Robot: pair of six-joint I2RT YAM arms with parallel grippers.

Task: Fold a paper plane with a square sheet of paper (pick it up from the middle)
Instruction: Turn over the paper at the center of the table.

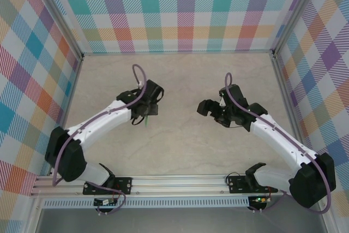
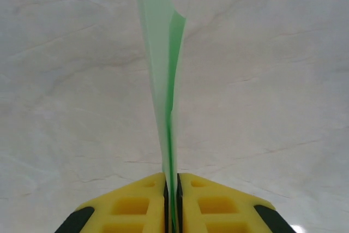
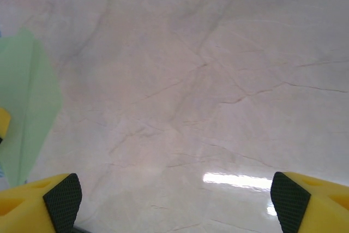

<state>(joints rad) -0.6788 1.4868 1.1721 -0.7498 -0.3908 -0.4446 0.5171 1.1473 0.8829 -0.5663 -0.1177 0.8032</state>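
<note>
Plaid walls [image 1: 185, 4] in every colour box in a pale marbled desk [image 1: 180, 151], and both arms reach out over the middle of it. Left hand [image 2: 172, 203] is clamped tight on the green paper [image 2: 161, 53], which is already folded and sticks out edge-on from between the yellow fingers [image 2: 136, 205], up off the desk by the look of it. Right hand [image 3: 174, 200] is spread wide with nothing in it, near the paper, and its wrist camera catches the flat side with a crease down it. My worry: that's a thin pinch at one end, so the free end can flop or twist. If the right hand closes in off-line, it'll crumple the fold or tug the paper out. Can't tell if it's a finished plane.
</note>
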